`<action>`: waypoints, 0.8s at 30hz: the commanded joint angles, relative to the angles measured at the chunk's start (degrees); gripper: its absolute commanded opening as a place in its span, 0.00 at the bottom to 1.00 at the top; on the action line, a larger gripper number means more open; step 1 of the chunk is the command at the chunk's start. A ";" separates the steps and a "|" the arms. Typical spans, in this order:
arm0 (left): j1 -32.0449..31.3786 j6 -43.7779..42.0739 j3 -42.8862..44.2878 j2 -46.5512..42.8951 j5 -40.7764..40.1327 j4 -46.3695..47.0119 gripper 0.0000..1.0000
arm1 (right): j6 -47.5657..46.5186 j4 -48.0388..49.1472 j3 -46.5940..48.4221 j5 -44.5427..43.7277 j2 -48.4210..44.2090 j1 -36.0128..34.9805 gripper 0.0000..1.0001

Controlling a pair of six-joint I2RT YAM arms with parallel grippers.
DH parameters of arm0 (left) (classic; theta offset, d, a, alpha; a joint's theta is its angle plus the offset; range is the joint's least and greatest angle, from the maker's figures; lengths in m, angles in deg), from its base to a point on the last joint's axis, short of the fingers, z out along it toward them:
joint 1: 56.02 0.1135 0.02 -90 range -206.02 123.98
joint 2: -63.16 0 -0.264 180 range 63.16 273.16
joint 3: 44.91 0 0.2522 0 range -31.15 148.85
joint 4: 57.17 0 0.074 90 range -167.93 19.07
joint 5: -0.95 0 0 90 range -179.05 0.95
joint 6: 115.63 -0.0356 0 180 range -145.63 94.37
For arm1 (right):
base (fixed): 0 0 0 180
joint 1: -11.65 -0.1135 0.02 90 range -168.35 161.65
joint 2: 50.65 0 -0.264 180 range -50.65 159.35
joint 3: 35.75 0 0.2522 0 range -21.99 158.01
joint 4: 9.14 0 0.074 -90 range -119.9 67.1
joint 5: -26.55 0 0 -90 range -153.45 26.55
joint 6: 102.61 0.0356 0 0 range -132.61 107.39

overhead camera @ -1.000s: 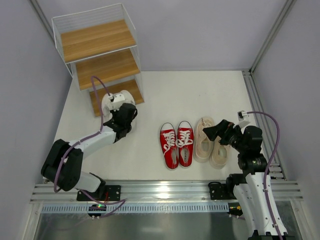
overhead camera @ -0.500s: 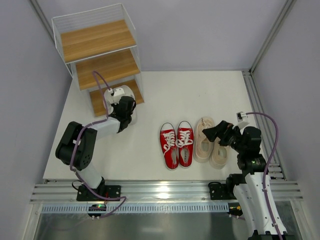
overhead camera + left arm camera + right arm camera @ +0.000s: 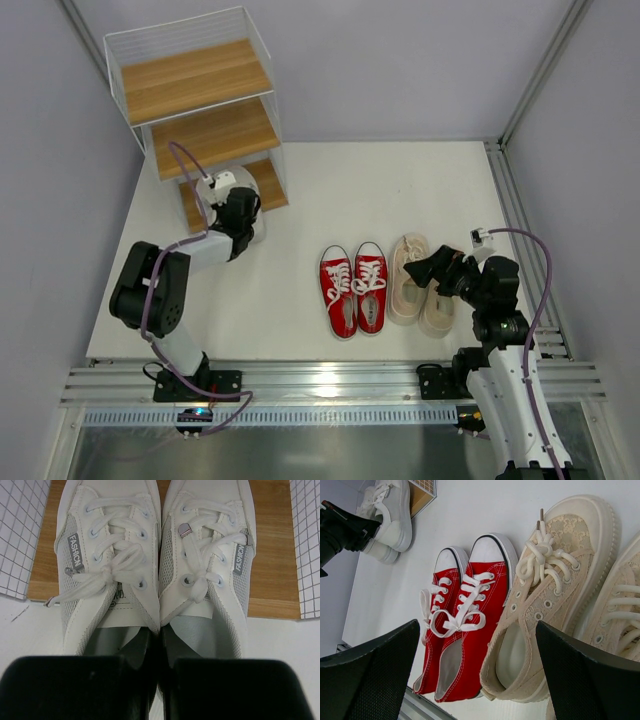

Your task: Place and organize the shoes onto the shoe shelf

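1. White pair [image 3: 155, 580]: sits at the shelf [image 3: 205, 80] in the bench's far-left corner. Toes are on the bottom board [image 3: 272, 580]; heels hang over its front edge, above the bench. Half seated, by my reading.
2. Left gripper [image 3: 160, 672]: nearly closed, pinching the two inner heel collars together, one shoe on each side.
3. Right gripper [image 3: 428, 266]: spread wide and holding nothing, over the beige pair [image 3: 555, 590] near the right edge. The red pair [image 3: 354, 288] is just beside the beige pair, toward the middle of the near edge.
4. Risk: the collars are soft and only their inner walls are held. A forward push could fold the collars or let one slip out, leaving one shoe behind.
5. Risk: the board is about one pair wide, with wire mesh close on both sides. A slightly angled push may jam a sole against the frame or twist the pair.
6. Risk: the rack looks light. If the toes catch, it may slide toward the far edge instead of taking the shoes.
7. Risk: a loose lace end trails off the left shoe at the board's front edge. It could get trapped under the sole.
8. Risk: a jaw could hook a collar on release and drag the pair back off the board.
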 commanded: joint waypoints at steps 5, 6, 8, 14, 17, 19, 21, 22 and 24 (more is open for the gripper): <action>1.80 -0.06 7.52 -0.22 -0.91 8.83 0.00 | -0.43 1.20 -0.03 -0.34 -0.89 -0.09 0.97; 1.89 -0.15 7.70 -0.22 -0.90 8.83 0.00 | -0.43 1.02 -0.03 -0.43 -0.98 0.00 0.97; 2.15 -0.24 8.32 -0.14 -0.21 8.65 0.00 | -0.43 1.02 -0.12 -0.43 -1.07 0.00 0.97; 3.12 1.17 10.95 2.94 1.03 4.88 0.00 | -0.34 1.02 -0.03 -0.52 -1.07 0.00 0.97; 3.21 2.13 11.92 4.08 0.51 1.90 0.02 | -0.43 1.20 -0.29 -0.61 -1.07 0.00 0.97; 3.21 2.48 12.10 4.26 0.33 1.10 0.10 | -0.43 1.28 -0.47 -0.61 -0.98 0.00 0.97; 3.21 2.49 12.10 4.09 0.15 0.30 0.23 | -0.69 1.11 -0.56 -0.61 -1.07 0.00 0.97; 3.21 2.49 11.93 3.74 0.15 0.13 0.27 | -0.60 1.11 -0.56 -0.69 -1.07 0.00 0.97; 3.12 2.40 11.92 3.30 -0.29 -0.75 0.42 | -0.69 1.20 -0.64 -0.69 -0.98 0.00 0.97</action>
